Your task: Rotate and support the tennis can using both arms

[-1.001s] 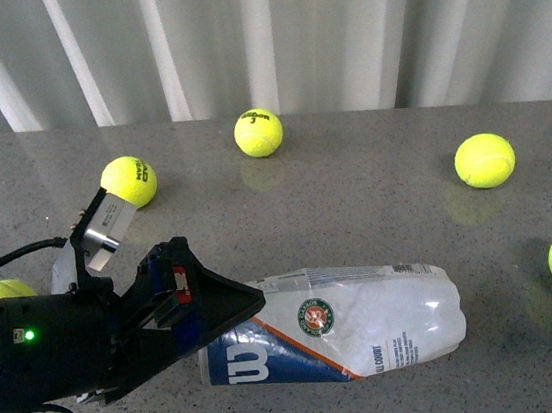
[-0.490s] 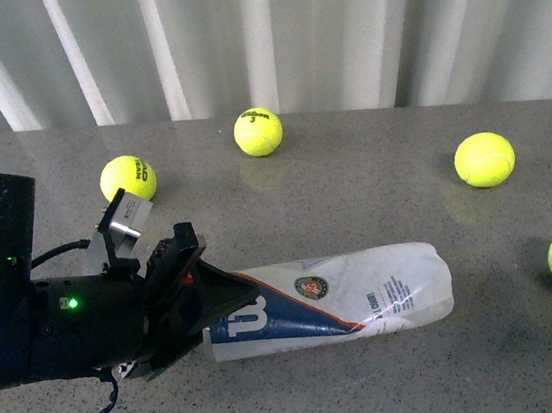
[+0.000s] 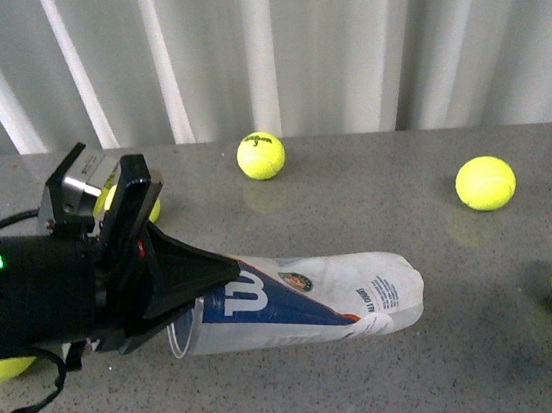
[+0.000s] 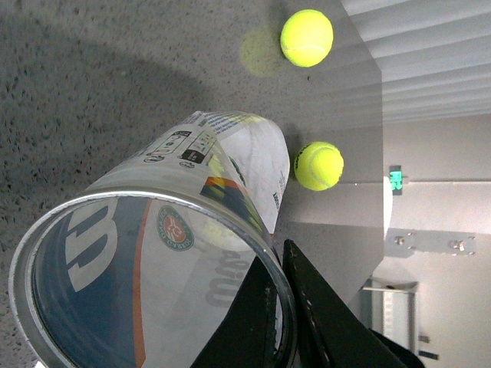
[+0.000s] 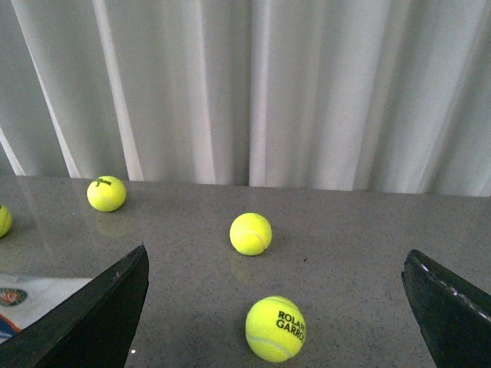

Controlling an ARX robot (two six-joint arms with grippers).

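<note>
As the left gripper (image 3: 226, 271) pinches its rim, tennis can (image 3: 313, 303) sideways, empty.

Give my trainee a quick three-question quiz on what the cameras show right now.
1. True or false: the tennis can stands upright on the table.
2. Which gripper clamps the can's silver rim? A) left gripper B) right gripper C) neither
3. Fill in: the right gripper's jaws are ____.
Key: 1 false, it lies on its side. 2 A. 3 open, wide apart.
</note>
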